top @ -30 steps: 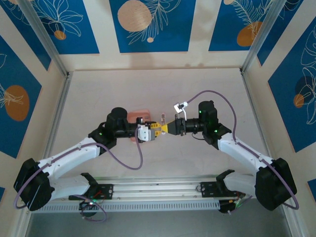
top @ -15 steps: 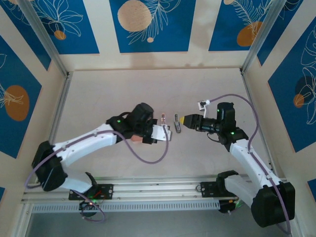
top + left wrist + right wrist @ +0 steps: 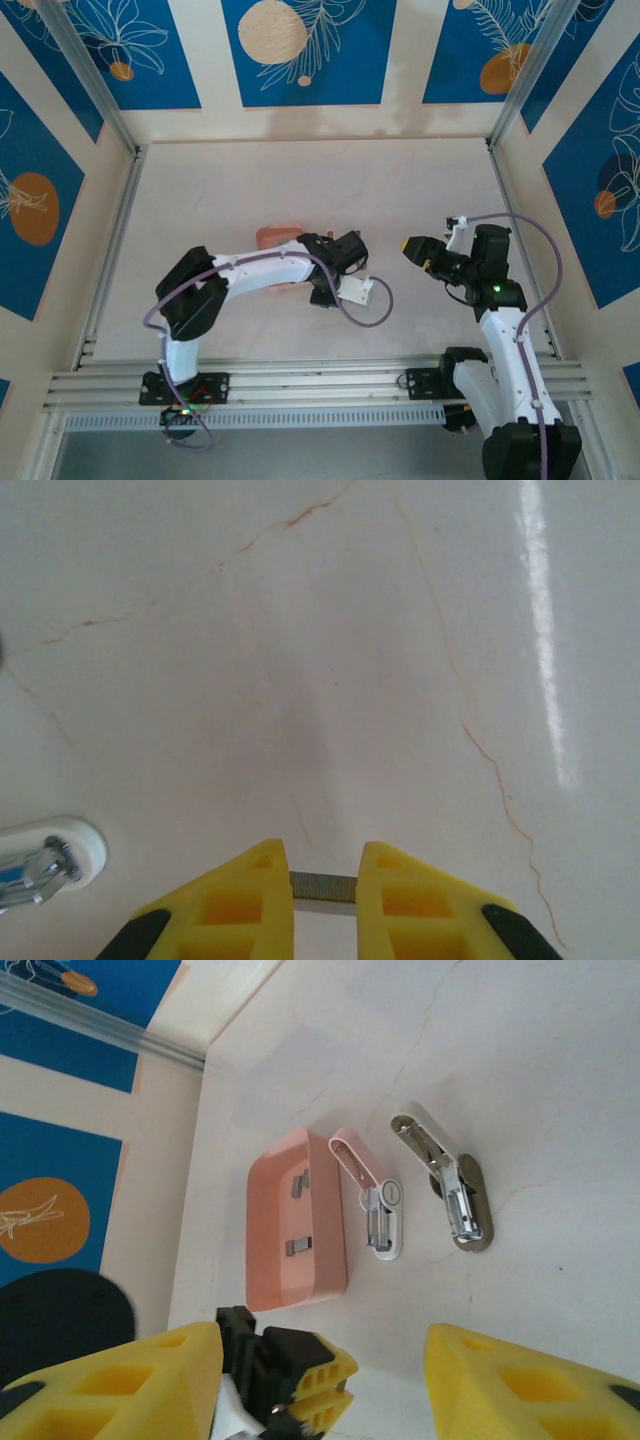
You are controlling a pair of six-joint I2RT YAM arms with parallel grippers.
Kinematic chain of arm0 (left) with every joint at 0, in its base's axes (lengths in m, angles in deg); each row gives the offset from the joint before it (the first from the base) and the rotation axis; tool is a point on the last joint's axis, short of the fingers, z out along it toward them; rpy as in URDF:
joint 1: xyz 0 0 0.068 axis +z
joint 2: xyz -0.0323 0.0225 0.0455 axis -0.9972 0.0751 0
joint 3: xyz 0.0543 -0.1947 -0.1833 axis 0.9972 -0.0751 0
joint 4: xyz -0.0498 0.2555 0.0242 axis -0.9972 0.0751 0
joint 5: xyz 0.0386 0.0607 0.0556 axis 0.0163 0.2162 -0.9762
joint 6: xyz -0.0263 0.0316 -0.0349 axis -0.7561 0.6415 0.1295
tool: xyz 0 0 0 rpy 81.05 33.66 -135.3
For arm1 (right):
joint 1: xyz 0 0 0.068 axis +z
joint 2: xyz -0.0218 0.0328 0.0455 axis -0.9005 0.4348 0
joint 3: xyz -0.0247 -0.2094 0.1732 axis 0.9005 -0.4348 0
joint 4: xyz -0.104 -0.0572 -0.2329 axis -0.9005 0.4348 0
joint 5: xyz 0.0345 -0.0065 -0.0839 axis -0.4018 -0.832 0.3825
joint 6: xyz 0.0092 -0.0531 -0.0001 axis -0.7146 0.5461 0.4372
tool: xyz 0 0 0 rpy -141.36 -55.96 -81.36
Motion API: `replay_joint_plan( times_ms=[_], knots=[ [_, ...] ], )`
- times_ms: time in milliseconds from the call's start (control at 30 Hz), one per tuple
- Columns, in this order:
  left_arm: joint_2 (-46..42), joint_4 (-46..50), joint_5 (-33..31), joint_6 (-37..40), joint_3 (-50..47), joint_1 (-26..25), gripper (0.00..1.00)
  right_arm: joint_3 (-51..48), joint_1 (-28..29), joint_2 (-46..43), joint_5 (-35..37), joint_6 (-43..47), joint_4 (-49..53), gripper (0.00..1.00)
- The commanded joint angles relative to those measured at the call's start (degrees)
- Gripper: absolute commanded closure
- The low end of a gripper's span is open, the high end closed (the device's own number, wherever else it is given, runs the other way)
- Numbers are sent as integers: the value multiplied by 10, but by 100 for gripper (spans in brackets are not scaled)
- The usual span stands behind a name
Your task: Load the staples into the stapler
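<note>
Arms bend toward each other in the top view. The left gripper (image 3: 322,292) hangs low over the table (image 3: 220,190), just in front of the pink tray (image 3: 278,234), which the left forearm partly covers. The right gripper (image 3: 415,247) hovers well apart from it on the right, pointing back toward the middle. From this height, how either set of jaws stands cannot be told.

Seen from the left wrist, the left gripper (image 3: 322,848) is closed on a short grey strip of staples (image 3: 323,885). The strip spans the narrow gap between the two yellow fingers (image 3: 250,900), crosswise and level, just above the marble-look table. A white rounded end (image 3: 55,852) with chrome metal inside pokes in at the lower left edge, beside the left finger and apart from it. Which of the two staplers it belongs to cannot be told.

Seen from the right wrist, the right gripper (image 3: 325,1335) stands about half open, with nothing between its yellow fingers (image 3: 130,1385). Beyond them the stapler (image 3: 372,1195), pink and white, lies hinged open on the table just beside the tray (image 3: 330,1260), well clear of these jaws. Two more grey strips lie inside the tray. A grey-brown stapler (image 3: 455,1190), also open, lies near the pink one on the side away from the tray. The left gripper's black and yellow end (image 3: 295,1375) shows low in this view, near the tray's closer end.
</note>
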Motion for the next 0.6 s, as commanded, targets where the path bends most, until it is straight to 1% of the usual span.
replay_joint_plan(
  times_ms=[0, 233, 500, 567],
  knots=[
    [36, 26, -11, -17, 39, -9, 87, -15, -11, -16, -13, 10, 39, 44],
    [93, -1, 10, -37, 71, -13, 85, -29, -16, -28, -16, 7, 34, 44],
    [122, -32, 29, -54, 84, -24, 83, -29, -19, -28, -18, 16, 43, 44],
    [124, -40, 35, -58, 84, -24, 80, -28, -19, -28, -18, 17, 45, 44]
  ],
)
